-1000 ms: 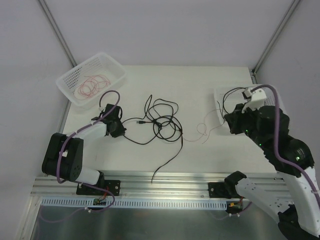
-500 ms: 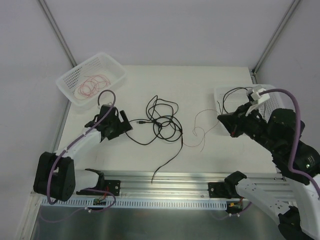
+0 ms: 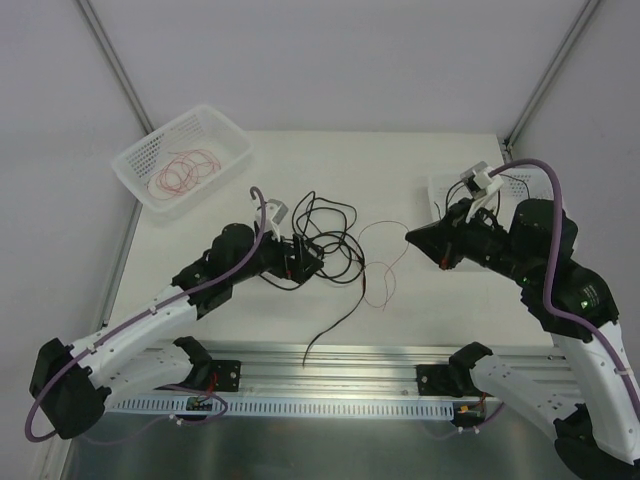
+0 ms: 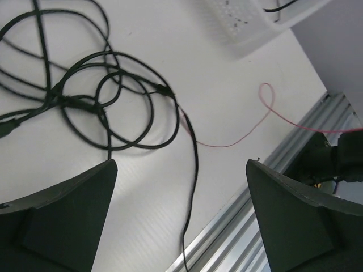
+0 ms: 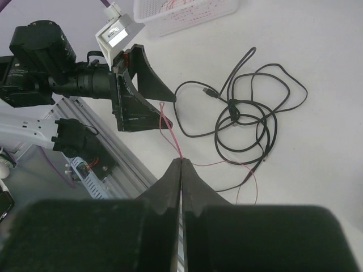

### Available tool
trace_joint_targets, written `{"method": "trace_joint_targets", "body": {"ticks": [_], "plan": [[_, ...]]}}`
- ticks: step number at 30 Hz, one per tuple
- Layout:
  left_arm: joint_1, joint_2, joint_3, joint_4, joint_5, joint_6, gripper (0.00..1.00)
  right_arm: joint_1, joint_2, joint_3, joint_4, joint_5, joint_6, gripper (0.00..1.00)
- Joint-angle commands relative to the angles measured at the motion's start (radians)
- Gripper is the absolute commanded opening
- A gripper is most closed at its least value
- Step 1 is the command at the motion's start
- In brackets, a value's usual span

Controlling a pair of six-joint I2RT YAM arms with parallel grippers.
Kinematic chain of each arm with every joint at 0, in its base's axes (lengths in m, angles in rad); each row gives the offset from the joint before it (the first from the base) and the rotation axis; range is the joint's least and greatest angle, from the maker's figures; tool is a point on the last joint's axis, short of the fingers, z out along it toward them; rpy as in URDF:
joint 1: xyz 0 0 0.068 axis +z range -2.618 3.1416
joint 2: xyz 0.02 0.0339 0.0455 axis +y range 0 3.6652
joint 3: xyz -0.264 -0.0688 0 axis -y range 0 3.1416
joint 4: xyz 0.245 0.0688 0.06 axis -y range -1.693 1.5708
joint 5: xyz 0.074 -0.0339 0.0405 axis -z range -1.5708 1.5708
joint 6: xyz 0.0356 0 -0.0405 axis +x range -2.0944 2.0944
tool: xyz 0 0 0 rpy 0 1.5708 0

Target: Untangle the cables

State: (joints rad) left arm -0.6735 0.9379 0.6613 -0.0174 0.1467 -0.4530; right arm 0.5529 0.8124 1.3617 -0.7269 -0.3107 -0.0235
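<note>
Cables [image 3: 330,245] lie in the middle of the desk [image 3: 430,160] in the top view. There is a black bundle [image 3: 345,262] of loops, and a thin red wire [image 3: 384,266] leaves its right side and runs toward the right edge. The right tool [image 3: 409,237] is pressed together on the end of this red wire, above the desk. The left tool [image 3: 305,262] is spread wide at the left side of the black bundle and holds nothing.

In the left wrist view, the left tool [image 4: 180,170] is wide apart with bare desk, one black strand and part of the metal rail between its sides. The black bundle [image 4: 102,96] lies ahead and to the left, and the red wire [image 4: 238,139] goes away from it to the right.

In the right wrist view, the right tool [image 5: 181,164] is closed on the red wire [image 5: 169,133], which leads away toward the black bundle [image 5: 249,113].

The wire's long axis goes from bundle to right tool, across the desk. The left arm is nearer to the bundle, so I think it should hold the bundle while the right pulls toward the right edge.
</note>
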Motion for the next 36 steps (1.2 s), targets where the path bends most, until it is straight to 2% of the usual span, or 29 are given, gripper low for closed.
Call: {"method": "trace_joint_targets", "body": {"ticks": [1,7,13,16,18,20,21,22,23,26,30,32,33,35,36], "plan": [[-0.093,0.019,-0.032,0.296,0.031,0.083,0.98,-0.002,-0.009,-0.007,0.070,-0.060,0.022,0.01],[-0.274,0.131,-0.003,0.522,0.085,0.264,0.98,-0.004,-0.030,-0.036,0.070,-0.064,0.020,0.01],[-0.340,0.231,0.076,0.579,0.047,0.330,0.96,-0.004,-0.050,-0.059,0.081,-0.083,0.060,0.01],[-0.353,0.275,0.115,0.603,0.016,0.333,0.90,-0.004,-0.064,-0.078,0.092,-0.088,0.071,0.01],[-0.359,0.303,0.127,0.626,0.013,0.333,0.80,-0.004,-0.071,-0.088,0.087,-0.088,0.073,0.01],[-0.362,0.320,0.145,0.628,0.013,0.333,0.63,-0.002,-0.082,-0.095,0.083,-0.080,0.074,0.01],[-0.362,0.329,0.150,0.628,0.013,0.332,0.33,-0.004,-0.085,-0.101,0.077,-0.068,0.073,0.01],[-0.362,0.329,0.152,0.623,0.011,0.332,0.15,-0.002,-0.090,-0.105,0.072,-0.061,0.071,0.01],[-0.362,0.325,0.155,0.617,0.005,0.332,0.01,-0.004,-0.097,-0.108,0.069,-0.051,0.066,0.01],[-0.362,0.292,0.176,0.556,-0.051,0.338,0.00,-0.004,-0.111,-0.137,0.043,0.040,0.065,0.03],[-0.360,0.250,0.288,0.348,-0.166,0.396,0.00,-0.002,-0.168,-0.248,0.047,0.211,0.076,0.21],[-0.351,0.245,0.377,0.223,-0.211,0.428,0.00,-0.002,-0.176,-0.309,0.050,0.228,0.079,0.34],[-0.347,0.239,0.403,0.196,-0.214,0.436,0.00,-0.004,-0.180,-0.328,0.060,0.226,0.080,0.46],[-0.315,0.228,0.464,0.140,-0.214,0.441,0.00,-0.002,-0.196,-0.380,0.072,0.222,0.089,0.59],[-0.298,0.222,0.484,0.120,-0.208,0.441,0.00,-0.004,-0.214,-0.400,0.089,0.223,0.095,0.62]]}}
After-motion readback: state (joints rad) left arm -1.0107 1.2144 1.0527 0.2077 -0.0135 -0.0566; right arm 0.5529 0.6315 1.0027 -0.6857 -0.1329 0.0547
